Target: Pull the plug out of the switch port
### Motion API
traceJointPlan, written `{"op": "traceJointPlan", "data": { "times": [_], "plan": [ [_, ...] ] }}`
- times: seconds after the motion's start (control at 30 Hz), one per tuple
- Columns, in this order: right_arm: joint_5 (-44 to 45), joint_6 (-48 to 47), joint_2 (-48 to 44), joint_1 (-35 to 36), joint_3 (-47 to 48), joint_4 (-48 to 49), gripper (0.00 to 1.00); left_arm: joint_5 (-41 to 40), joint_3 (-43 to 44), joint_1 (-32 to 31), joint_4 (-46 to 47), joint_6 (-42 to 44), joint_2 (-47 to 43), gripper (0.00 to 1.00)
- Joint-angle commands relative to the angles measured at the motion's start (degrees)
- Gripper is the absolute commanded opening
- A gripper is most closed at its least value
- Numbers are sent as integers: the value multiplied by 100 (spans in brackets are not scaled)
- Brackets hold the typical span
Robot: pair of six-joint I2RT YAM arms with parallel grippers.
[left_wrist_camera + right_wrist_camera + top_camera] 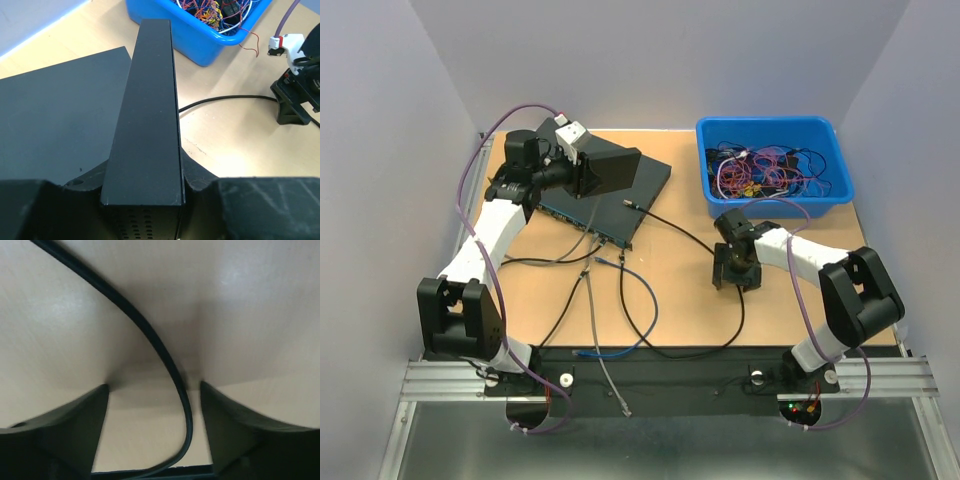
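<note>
Evidently the job stood at the bracing-and-reaching step, with no plug drawn out yet by the look of it. The left gripper was clenched on a narrow black box held up in the air above the switch, its fingers pressed against the box's two long faces. The right gripper pointed down at the table well to the right of the switch, its fingers spread and grasping nothing. A black cable ran between them and touched neither.

In the overhead view that cable led back toward the switch, and its bright tip lay at the switch's right corner. Several other leads gathered at the switch's near edge, where the ports seemed to be. The plug itself was too small to pick out there, so which lead was seated could not be told. A blue cable had one end lying loose just in front of that edge.

Judged from this, the right gripper was far from the port face. The next move would call for closing the right gripper on the black cable between its fingers, right where it was, and drawing straight out along the port while the left arm steadied things at the switch.
</note>
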Motion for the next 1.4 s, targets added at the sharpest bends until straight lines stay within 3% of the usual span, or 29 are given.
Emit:
{"op": "traceJointPlan", "data": {
  "times": [0.0, 0.1, 0.2, 0.23, 0.43, 0.6, 0.9, 1.2, 1.37],
  "plan": [
    [-230, -15, 147, -131, -321, 374, 63, 373, 45, -25, 632, 2, -416, 0],
    [-328, -93, 244, -140, -409, 550, 40, 400, 27, -25, 641, 19, -416, 0],
    [-214, -199, 297, -140, -365, 577, 2, 400, 10, -17, 641, 28, -425, 0],
    [-179, -260, 297, -140, -357, 568, 0, 408, 10, -25, 650, 28, -425, 0],
    [-205, -709, 78, 0, -58, 498, 1, 400, 19, -25, 641, 2, -425, 0],
    [-257, -858, -633, 158, 486, 384, 1, 364, 45, -25, 641, 2, -390, 0],
    [-487, -1350, -1777, 185, 2050, -275, 1, 338, 133, -25, 597, -7, -355, 0],
    [1604, -1570, -1559, 176, 3632, -601, 0, 250, 273, -25, 448, 81, -442, 0],
    [2571, -2132, -1031, 167, 5459, -539, 1, 189, 317, -25, 360, 125, -460, 0]
  ]
}}
